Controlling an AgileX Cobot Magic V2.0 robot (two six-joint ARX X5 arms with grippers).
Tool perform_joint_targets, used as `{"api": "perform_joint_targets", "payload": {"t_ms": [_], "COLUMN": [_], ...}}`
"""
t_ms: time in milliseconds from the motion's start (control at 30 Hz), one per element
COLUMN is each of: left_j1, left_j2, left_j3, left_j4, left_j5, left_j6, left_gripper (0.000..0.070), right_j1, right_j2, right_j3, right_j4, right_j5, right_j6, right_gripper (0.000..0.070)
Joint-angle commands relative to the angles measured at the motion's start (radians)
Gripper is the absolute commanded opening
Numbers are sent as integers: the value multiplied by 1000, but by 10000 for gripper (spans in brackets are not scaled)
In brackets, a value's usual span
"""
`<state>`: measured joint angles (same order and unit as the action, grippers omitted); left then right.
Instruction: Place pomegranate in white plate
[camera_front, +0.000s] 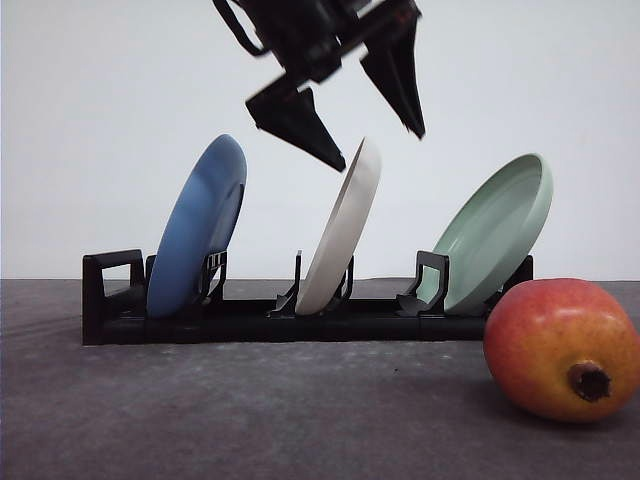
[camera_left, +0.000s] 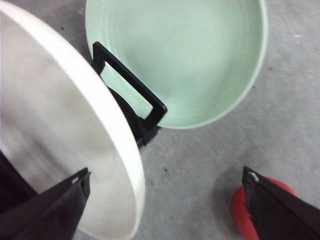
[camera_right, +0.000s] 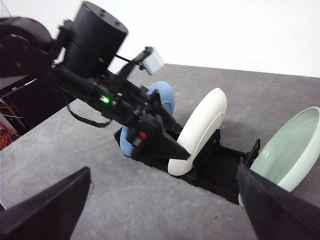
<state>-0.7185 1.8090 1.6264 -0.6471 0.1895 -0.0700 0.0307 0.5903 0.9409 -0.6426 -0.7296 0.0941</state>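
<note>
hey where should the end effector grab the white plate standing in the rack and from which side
Grip the upper rim of the white plate, coming from above. It stands on edge, leaning, in the rack between the blue plate and green plate, so only its top edge is free. The open left end effector hangs there.

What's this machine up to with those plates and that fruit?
The left gripper hangs open over the rim of the white plate, which stands on edge in a black rack between a blue plate and a pale green plate. It isn't holding anything yet. The right gripper is open too, off to the side. The pomegranate lies untouched on the table in front of the rack.
</note>
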Motion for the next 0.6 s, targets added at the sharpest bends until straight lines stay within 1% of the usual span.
{"api": "perform_joint_targets", "payload": {"t_ms": [0,67,333,433,567], "left_j1": [-13,-13,-13,-13,-13], "left_j2": [25,40,77,77,77], "left_j3": [28,28,28,28,28], "left_j4": [22,41,91,108,92], "left_j5": [-4,-11,-43,-82,-89], "left_j6": [-2,-2,2,-2,-2], "left_gripper": [578,542,534,434,339], "right_j1": [0,0,0,0,0], "right_j2": [3,3,3,3,3], "right_j3": [18,18,18,18,18], "right_j4": [5,5,1,-7,-16], "right_j5": [-1,-1,-1,-1,-1], "right_j6": [12,14,30,30,30], "right_gripper": [598,598,598,598,598]}}
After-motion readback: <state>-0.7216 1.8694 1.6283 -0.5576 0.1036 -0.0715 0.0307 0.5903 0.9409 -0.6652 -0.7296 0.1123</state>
